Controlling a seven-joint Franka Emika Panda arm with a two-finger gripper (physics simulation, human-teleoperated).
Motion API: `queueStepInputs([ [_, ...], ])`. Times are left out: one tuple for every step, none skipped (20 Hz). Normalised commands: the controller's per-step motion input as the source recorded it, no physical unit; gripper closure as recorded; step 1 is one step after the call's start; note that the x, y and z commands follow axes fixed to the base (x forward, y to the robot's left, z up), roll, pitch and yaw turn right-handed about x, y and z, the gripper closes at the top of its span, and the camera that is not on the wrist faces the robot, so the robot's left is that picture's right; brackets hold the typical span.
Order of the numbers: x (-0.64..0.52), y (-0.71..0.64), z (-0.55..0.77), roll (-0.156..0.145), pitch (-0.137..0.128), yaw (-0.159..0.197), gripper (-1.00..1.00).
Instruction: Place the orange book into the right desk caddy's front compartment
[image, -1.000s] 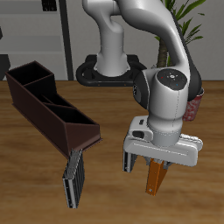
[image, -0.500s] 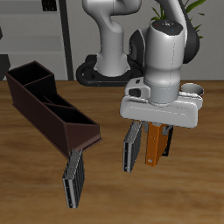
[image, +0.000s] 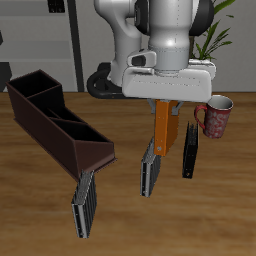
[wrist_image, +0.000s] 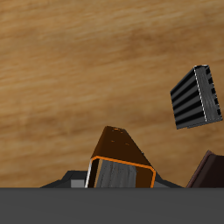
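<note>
1. The hand (image: 166, 100) grips the orange book (image: 165, 128) by its upper end.
2. The book hangs upright beneath the hand, clear of the table (image: 220, 210).
3. The right desk caddy (image: 58, 122) sits well aside of the hand.

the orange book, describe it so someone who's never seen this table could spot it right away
Find the robot arm over the wooden table; the orange book hangs upright under its gripper, clear of the tabletop. It is the only orange thing: the grey ribbed book and black book nearby both stand on the wood.
</note>
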Motion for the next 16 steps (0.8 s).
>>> queueStepInputs([
  [-0.87,-0.25,1.18,0.092,-0.149,0.084,1.00],
  [-0.83,-0.29,1.03,0.015,0.015,0.004,1.00],
  [-0.86,-0.17,1.01,0.075,-0.144,0.113,1.00],
  [-0.90,-0.26,0.99,0.033,-0.178,0.132,1.00],
  [-0.75,-0.25,0.91,-0.011,-0.070,0.074,1.00],
  [-0.51,-0.13,0.68,0.033,-0.109,0.031,1.00],
  [-0.96,-0.38,1.02,-0.047,-0.209,0.108,1.00],
  [-0.25,-0.08,0.37,-0.033,-0.055,0.020,1.00],
  [-0.71,-0.34,0.83,0.002,-0.056,0.033,1.00],
  [-0.52,-0.20,0.47,0.006,-0.107,0.151,1.00],
  [-0.62,-0.21,0.57,0.021,-0.089,0.065,1.00],
  [-0.75,-0.35,0.59,0.028,-0.110,0.199,1.00],
  [-0.45,-0.35,0.36,-0.012,0.024,0.080,1.00],
  [-0.48,-0.27,0.27,0.023,0.036,0.049,1.00],
  [-0.34,-0.31,0.14,-0.030,0.091,0.202,1.00],
  [-0.50,-0.51,0.10,-0.027,0.096,0.056,1.00],
])
